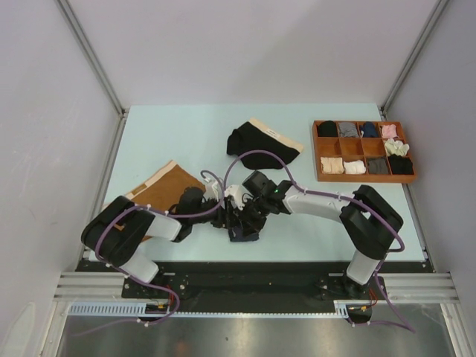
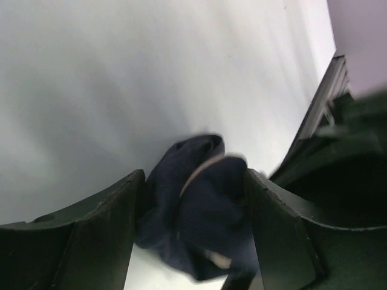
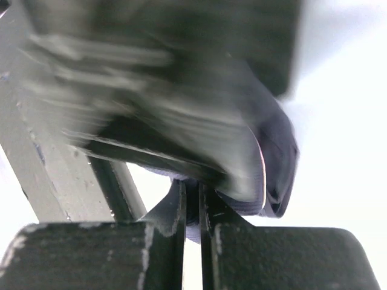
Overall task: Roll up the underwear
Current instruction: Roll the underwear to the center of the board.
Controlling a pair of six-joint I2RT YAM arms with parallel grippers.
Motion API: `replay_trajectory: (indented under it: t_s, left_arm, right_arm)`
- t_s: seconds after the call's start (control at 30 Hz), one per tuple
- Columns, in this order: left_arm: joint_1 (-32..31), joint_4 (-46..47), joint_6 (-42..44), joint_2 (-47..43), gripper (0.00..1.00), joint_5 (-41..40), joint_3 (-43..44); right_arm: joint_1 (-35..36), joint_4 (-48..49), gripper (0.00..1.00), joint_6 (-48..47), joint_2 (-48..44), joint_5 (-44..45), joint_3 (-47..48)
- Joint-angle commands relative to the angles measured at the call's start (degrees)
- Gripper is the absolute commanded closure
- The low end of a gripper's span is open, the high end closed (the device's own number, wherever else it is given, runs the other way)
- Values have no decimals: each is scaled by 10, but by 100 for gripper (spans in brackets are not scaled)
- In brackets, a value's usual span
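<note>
Navy blue fabric underwear (image 2: 195, 208) with a thin pale waistband lay bunched in a loose bundle on the pale blue counter (image 1: 186, 134), directly between the left jaws. Those jaws stood wide apart, one dark finger (image 2: 97, 241) on each side. The cloth touched both inner faces, but they were not gripping the bundle. The right jaws were almost fully closed, pinching a thin fold of the same navy cloth between their flat dark fingers (image 3: 121, 254). The rest of the bundle bulged just past their tips, though that close view was blurred. Rust-brown underwear (image 1: 167, 190) with a beige waistband lay spread flat near the left jaws, on their outer side. Black underwear (image 1: 260, 141) with a beige waistband lay crumpled ahead of both jaws, apart from them. A brown wooden tray (image 1: 364, 178) of small compartments holding rolled cloths sat well off to the right jaws' outer side.
</note>
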Motion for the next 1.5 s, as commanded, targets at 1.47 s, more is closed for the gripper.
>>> replay_trajectory:
  t_s: [1.47]
  left_arm:
    - [-58, -81, -216, -174, 16, -109, -112]
  right_arm:
    - [57, 19, 100, 86, -3, 146, -45]
